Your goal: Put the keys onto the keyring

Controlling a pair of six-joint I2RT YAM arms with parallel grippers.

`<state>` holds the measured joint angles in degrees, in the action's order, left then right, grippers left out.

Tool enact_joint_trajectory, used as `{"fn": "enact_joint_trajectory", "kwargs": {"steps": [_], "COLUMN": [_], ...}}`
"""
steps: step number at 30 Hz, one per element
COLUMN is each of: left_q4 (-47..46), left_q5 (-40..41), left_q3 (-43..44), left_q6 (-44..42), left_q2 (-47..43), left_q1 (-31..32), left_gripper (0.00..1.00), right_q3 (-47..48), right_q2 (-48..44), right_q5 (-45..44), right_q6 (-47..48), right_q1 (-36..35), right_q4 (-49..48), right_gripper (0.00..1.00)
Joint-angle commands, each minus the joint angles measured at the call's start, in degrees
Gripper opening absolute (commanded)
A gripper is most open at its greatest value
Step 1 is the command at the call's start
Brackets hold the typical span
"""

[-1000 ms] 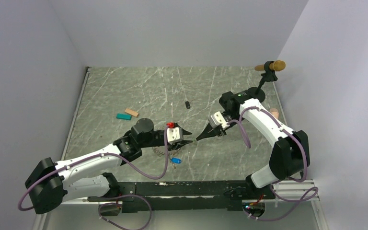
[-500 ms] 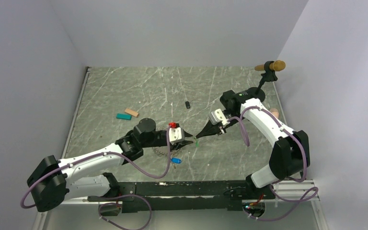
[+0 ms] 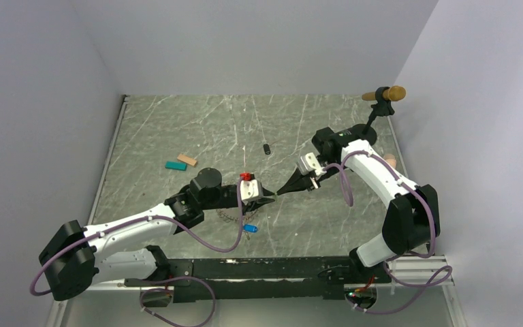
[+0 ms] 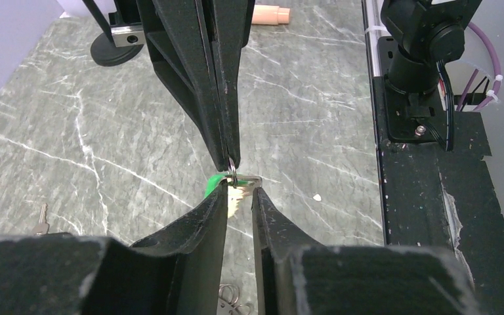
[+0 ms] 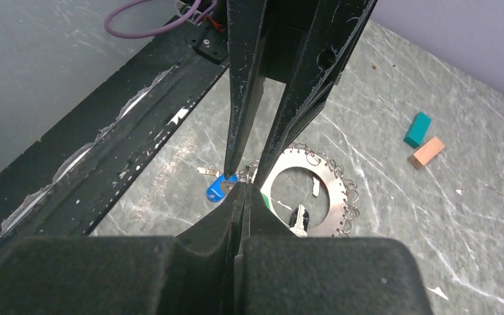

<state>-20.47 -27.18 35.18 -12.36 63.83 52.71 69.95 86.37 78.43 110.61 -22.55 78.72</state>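
Left arm (image 3: 129, 228): reaches low from the lower left of the overhead view to mid-frame, wrist about level.
Right arm (image 3: 374, 170): arches from the lower right, forearm sloping down-left, tip to tip with its partner.
Left gripper (image 3: 267, 198): fingers a narrow gap apart on either side of the green key (image 4: 215, 186); a firm pinch cannot be confirmed.
Right gripper (image 3: 280, 192): jaws pressed together, nipping the green key's small wire loop.
Keyring (image 5: 341, 190): flat on the table (image 3: 197, 122), right of centre in the right wrist view.
Blue key (image 5: 218, 191): on the table, at the near right edge of the keyring.
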Motion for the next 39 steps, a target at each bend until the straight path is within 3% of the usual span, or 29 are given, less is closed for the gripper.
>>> {"fn": "enact_joint_trajectory", "kwargs": {"steps": [1,8,13,20,29,39], "left_q4": [-2.90,-3.00,-2.38,2.40,21.77,34.73], "left_q5": [-0.65,-0.59,-0.81,1.45,3.85,6.61], "left_q3": [1.21,1.16,1.58,3.30,13.43,21.75], "left_q6": [0.83,1.05,1.04,0.12,-1.56,-2.64], "left_q2": [-0.15,-0.20,0.06,-0.26,3.90,8.98], "left_q1": [0.37,0.33,0.38,0.38,0.30,0.30], "left_gripper": [0.25,0.20,0.00,0.00,0.00,0.00], "right_q3": [-0.47,-0.70,-0.87,-1.30,-1.93,-1.38], "right_q2": [0.41,0.65,0.67,0.58,0.83,0.71], "right_q5": [2.96,2.69,2.52,2.04,0.37,-2.31], "right_q6": [-1.02,-1.75,-2.13,-1.84,-4.65,-16.42], "right_q1": [-0.25,-0.56,-0.60,-0.76,-1.13,-1.23], "right_q4": [-2.12,-3.01,-3.37,-2.97,-4.79,-11.37], "right_gripper": [0.00,0.00,0.00,0.04,0.18,0.22]}}
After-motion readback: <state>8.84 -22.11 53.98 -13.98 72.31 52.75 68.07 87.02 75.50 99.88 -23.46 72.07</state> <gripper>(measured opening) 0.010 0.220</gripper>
